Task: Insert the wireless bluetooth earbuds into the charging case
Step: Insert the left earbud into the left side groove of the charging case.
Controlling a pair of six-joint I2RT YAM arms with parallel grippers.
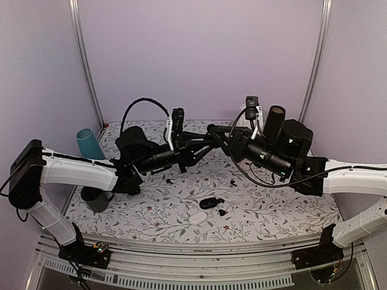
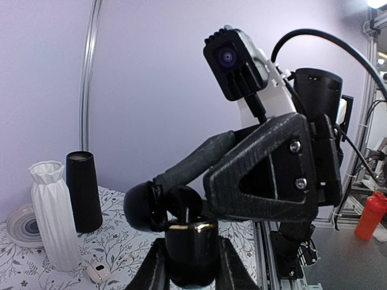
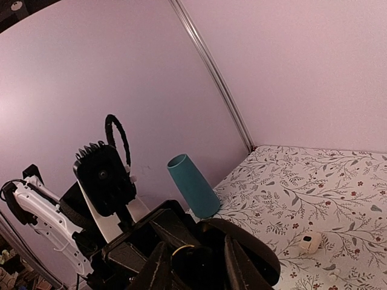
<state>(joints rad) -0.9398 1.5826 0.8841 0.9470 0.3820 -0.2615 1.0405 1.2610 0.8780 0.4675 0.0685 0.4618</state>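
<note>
The wireless bluetooth earbuds [image 2: 183, 202] show best as one glossy black lump sitting at the mouth of the charging case [image 2: 190, 251], its stem seemingly pointing down into the gold-rimmed opening. We judge this to be the insertion step. The left gripper [image 2: 192, 261] is pressed tight on the case's sides and holds it upright in the air, well above the table, so the opening faces mostly upward. The right gripper [image 3: 195, 263] comes in from the opposite side, its fingers straddling that gold rim. We cannot tell whether they pinch the earbud or have let go of it.

On the floral table cover [image 1: 272, 205] lie another black case [image 1: 208, 203], open, and a white case [image 1: 198, 219] just beside it. A few dark specks nearby may be other earbuds, but they are too small to name.

We can read no brand, label or writing anywhere.
</note>
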